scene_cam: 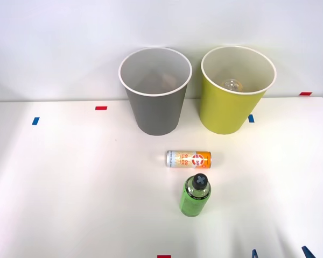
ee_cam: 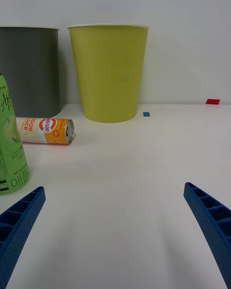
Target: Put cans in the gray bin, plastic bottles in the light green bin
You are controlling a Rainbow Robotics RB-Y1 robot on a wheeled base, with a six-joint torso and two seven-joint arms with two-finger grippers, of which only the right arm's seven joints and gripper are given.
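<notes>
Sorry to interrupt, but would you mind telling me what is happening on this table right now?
A robot is sorting containers into two bins, and nothing is being held at this moment. Its right claw is open, low over the table, empty. A silver-and-orange can lies on its side in front of the gray bin and the light green bin. A green bottle with a black cap stands upright just nearer than the can. Something rounded and clear already sits inside the light green bin.

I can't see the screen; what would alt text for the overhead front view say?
A white table holds a gray bin and a light green bin standing side by side at the back. Nearer, a silver-and-orange can lies on its side, with a green black-capped bottle standing just in front of it.
</notes>
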